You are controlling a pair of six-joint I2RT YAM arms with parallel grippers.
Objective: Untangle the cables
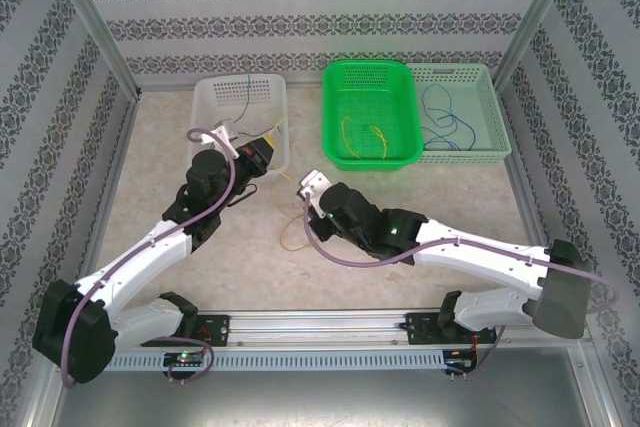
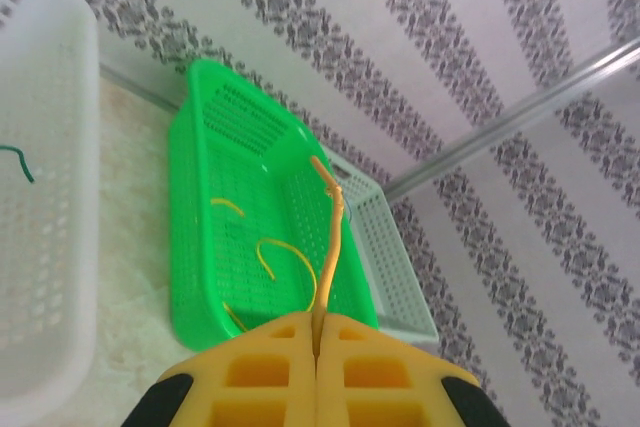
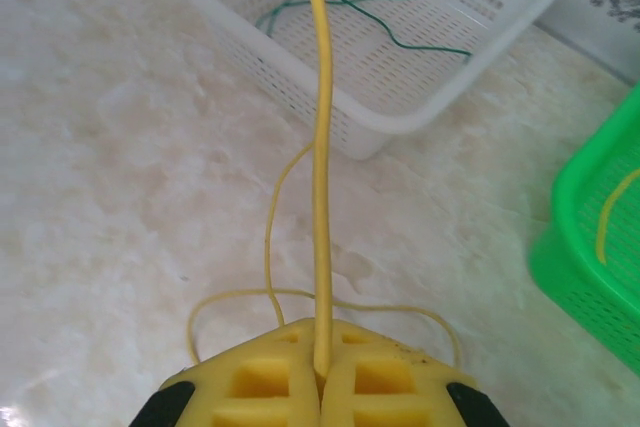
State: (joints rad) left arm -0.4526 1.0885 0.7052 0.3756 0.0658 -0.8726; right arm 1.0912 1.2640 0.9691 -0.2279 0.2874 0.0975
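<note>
Yellow cable [image 3: 321,147], seemingly the last unsorted, is hanging taut between my left gripper [image 2: 316,335] and right gripper [image 3: 320,372], both pinching it; other cables [image 2: 263,259] are lying in baskets [image 1: 329,117] at twelve o'clock.

White basket [image 1: 203,112]; green basket [image 1: 366,66]; mint basket [image 1: 497,119]

Right gripper [image 3: 320,379]: dead ahead, a taut yellow cable [image 3: 320,147] leads off from its tip toward the white basket [image 3: 290,77], whose near wall blocks low travel. Ahead-left, bare table [image 3: 120,147], open passage. Ahead-right, the green basket [image 3: 590,257] wall. Just before the fingertips, a slack yellow loop [image 3: 268,217] lying on the table. Left gripper [image 2: 317,357]: ahead, the green basket's long wall, with a pale basket [image 2: 385,247] close behind it. To its left, the white basket. Between the two, a free strip of table.
</note>
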